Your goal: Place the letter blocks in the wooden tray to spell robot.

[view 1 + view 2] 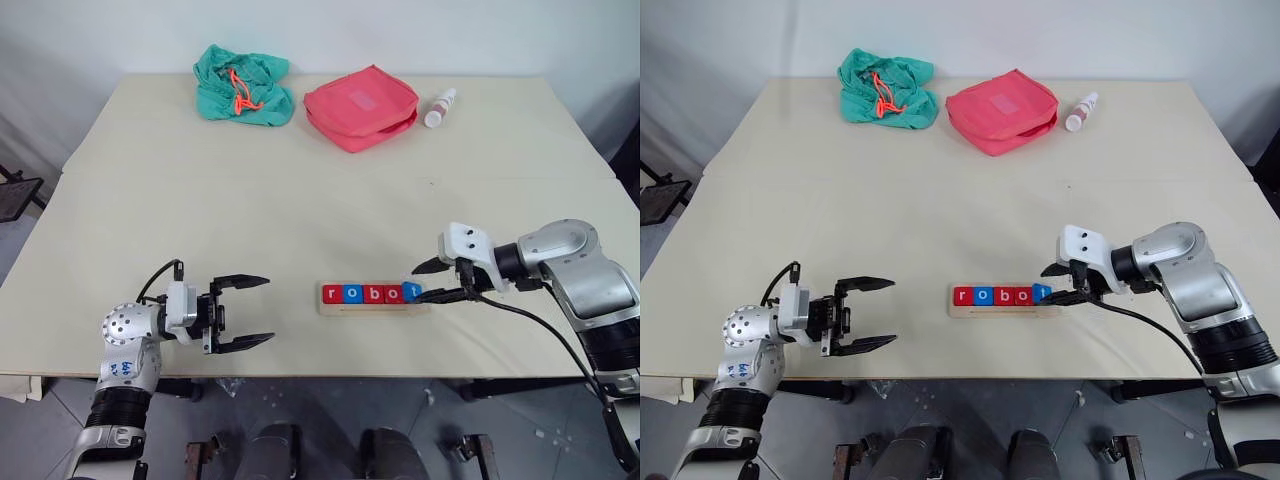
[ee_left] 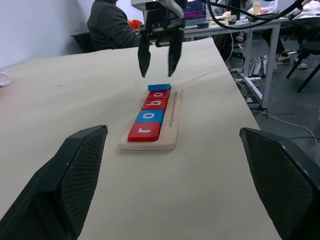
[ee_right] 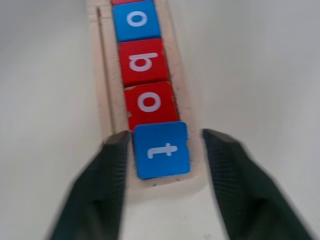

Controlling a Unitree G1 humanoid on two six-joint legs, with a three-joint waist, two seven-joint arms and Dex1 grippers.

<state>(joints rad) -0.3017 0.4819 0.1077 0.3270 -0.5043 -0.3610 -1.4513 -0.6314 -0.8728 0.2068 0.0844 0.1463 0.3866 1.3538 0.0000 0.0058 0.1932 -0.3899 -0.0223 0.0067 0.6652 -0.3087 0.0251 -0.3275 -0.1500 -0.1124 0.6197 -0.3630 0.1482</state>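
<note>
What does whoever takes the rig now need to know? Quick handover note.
Left gripper: open, empty, off to the tray's left.
Right gripper: open, fingers either side of the blue t block, not gripping it.
Wooden tray: holds r, o, b, o in line; the t sits at the right end, a little crooked.
Left to do: straighten the t if needed, back the right arm away.

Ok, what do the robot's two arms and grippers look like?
Both arms are silver-grey metal with black ribbed sections. Each wrist carries a white block, black cables looping off it, and a gripper of two black pointed fingers: left gripper, right gripper. The left arm's round joint bears blue handwriting.
</note>
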